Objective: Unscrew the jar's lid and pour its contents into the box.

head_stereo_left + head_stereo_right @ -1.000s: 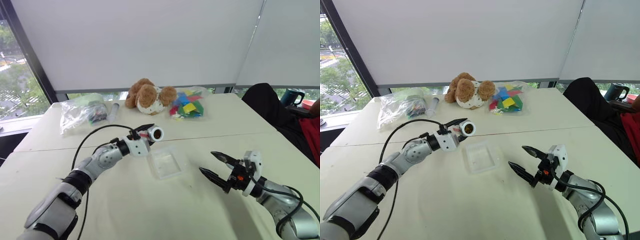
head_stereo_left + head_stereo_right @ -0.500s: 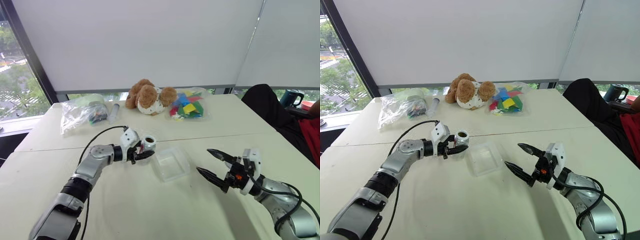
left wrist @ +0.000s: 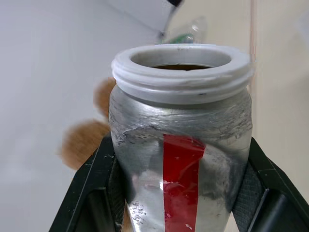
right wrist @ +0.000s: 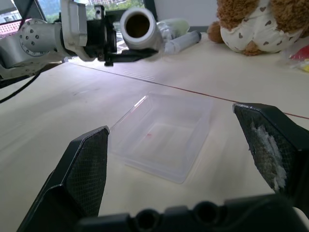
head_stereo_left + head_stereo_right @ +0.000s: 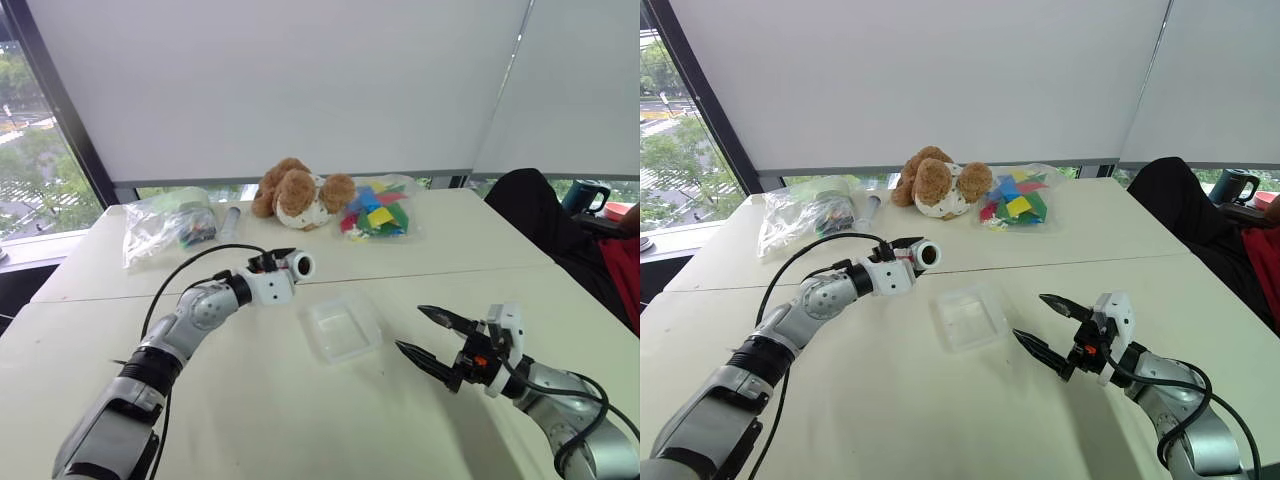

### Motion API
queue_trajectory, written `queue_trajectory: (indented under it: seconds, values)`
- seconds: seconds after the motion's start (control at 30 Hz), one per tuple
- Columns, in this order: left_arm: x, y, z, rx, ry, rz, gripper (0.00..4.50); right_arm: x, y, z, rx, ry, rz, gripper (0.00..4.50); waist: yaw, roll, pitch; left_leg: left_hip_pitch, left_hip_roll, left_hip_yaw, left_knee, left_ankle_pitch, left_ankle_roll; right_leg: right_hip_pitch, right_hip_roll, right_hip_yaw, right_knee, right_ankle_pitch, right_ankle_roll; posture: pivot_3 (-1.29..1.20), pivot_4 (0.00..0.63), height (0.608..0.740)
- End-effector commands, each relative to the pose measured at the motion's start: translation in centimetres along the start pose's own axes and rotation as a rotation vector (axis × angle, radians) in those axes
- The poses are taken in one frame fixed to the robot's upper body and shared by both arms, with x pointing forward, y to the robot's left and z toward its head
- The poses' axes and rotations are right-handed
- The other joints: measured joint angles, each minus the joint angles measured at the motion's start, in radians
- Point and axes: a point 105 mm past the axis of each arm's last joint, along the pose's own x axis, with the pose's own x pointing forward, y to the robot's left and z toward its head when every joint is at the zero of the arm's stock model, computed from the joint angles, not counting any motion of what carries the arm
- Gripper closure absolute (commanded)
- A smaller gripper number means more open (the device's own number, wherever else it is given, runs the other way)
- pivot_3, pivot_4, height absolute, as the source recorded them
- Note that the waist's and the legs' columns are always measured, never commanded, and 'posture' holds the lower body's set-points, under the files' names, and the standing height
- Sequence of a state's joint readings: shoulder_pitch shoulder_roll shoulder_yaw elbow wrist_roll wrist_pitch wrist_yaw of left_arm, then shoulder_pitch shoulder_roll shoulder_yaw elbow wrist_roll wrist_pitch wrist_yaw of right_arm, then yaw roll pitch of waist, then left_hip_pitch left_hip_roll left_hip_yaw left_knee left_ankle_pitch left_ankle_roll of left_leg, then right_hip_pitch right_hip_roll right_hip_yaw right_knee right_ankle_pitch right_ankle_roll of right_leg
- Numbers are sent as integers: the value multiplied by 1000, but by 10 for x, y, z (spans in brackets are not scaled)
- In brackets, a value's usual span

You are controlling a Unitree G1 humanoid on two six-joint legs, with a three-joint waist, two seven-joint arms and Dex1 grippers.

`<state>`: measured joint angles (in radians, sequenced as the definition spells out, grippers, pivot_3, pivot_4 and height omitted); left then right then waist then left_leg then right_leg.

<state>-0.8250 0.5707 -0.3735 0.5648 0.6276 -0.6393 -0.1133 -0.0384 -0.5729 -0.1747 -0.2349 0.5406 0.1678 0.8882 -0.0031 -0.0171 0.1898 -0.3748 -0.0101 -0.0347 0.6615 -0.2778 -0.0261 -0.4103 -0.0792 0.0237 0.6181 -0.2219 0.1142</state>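
The left gripper (image 5: 283, 262) clamps the small, light, slick-sided jar (image 5: 301, 265) around its body, tipped level above the tabletop's (image 5: 250, 400) middle, while the right gripper (image 5: 432, 336) gapes wide beside the thin, flimsy box (image 5: 343, 327)

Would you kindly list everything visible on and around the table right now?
Jar: one, silver with a red stripe, lid off, tipped on its side in the left gripper, beside the box.
Box: one, clear, mid-table.
Teddy bear: one, brown and white, far edge.
Bag of coloured pieces: one, clear, beside the bear.
Bag with dark items: one, clear, far left.
Tube: one, grey, between that bag and the bear.
Table: one, cream.
Mug: one, dark teal, beyond the table's right corner.
Left gripper: black, shut on the jar.
Right gripper: black, open, right of the box.
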Motion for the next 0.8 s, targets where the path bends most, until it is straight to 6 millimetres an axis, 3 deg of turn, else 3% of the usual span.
queue_trajectory:
  seconds: [0.03,0.13,0.23,0.4,0.53,0.7,0.8]
  values:
    - [9,11,28,424,-151,96,2404,-4,-2,14,-60,-22,-7,12,3,0,0,0,0,0,0,0,0,0,0,0,0,0,0,0,150,740]
    - [11,3,36,619,-228,134,2404,-4,-1,14,-59,-22,-8,12,8,0,0,0,0,1,0,0,0,0,0,0,0,0,0,0,150,740]
    - [17,15,37,906,-233,290,2404,-5,-2,13,-57,-20,-13,12,12,0,0,0,0,1,0,0,0,0,0,0,0,0,1,0,150,740]
    - [16,17,48,1088,-302,453,2404,-5,-2,12,-51,-22,-21,12,14,0,0,0,0,1,0,0,0,0,0,0,0,0,1,0,150,740]
    - [17,8,57,1129,-352,506,2404,-3,-1,10,-46,-27,-23,12,14,0,0,0,0,1,0,0,0,0,0,0,0,0,1,0,150,740]
    - [20,4,47,1112,-274,484,2404,-2,1,9,-38,-35,-26,12,12,0,0,0,0,1,0,0,0,-1,0,0,0,0,1,0,150,740]
    - [17,5,47,956,-267,459,2404,-2,3,8,-35,-35,-25,12,13,0,0,0,0,1,0,0,0,-1,0,0,0,0,1,0,150,740]
